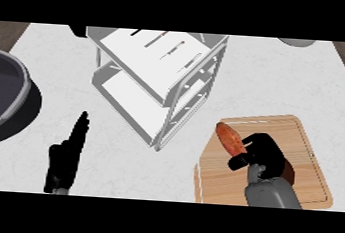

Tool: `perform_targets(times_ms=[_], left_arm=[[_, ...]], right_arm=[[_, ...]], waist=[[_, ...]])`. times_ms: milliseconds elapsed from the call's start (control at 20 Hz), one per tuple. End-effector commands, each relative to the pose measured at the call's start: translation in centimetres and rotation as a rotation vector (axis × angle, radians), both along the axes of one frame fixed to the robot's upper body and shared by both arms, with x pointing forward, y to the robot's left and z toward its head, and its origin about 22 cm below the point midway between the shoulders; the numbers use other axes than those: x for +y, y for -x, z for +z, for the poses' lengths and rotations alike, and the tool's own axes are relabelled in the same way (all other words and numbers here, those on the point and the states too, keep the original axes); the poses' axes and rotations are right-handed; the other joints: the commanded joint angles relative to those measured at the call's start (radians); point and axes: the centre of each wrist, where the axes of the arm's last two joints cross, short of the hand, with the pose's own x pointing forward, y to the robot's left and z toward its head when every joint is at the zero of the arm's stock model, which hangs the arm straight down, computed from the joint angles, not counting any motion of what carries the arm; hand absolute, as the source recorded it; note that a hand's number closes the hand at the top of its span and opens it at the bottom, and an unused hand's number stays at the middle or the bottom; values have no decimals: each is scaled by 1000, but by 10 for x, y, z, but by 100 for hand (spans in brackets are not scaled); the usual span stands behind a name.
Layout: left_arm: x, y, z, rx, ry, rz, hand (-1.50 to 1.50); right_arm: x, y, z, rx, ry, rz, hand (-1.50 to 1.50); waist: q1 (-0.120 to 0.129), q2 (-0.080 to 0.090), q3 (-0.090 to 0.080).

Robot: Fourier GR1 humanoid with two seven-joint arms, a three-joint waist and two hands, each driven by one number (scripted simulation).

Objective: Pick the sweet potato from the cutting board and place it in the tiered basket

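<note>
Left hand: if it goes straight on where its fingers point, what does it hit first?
Likely the basket, at its left corner; only bare counter lies between it and the left hand. Height is unclear.

The one view looks from the robot's head, steeply down onto the worktop (296,81), facing away from the body toward the far edge at the top of the frame. It sits near enough that the worktop fills almost the whole picture. Strips of wooden floor (3,33) show only in the upper corners. The tiered basket (187,97) lies upper centre, the cutting board (307,147) lower right. The left hand (66,157) and right hand (266,152) come in from the lower edge.
</note>
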Motion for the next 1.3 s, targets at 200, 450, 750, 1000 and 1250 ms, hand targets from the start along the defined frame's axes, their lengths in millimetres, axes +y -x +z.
perform_targets(times_ms=[200,450,750,1000,1250], left_arm=[[-9,-6,0,25,0,13,0],[-7,12,-12,25,-10,11,0],[-6,11,-8,39,8,-3,0],[12,10,-1,65,-1,30,0],[3,7,-12,76,12,48,0]], right_arm=[[10,-10,-13,75,155,-39,150],[92,43,4,-71,191,243,150],[129,83,38,-266,140,310,150],[118,98,80,-510,24,217,150],[111,113,131,-805,29,198,150]], waist=[[-3,10,9],[8,6,8],[5,3,8],[-15,-7,8],[-38,-11,5]])
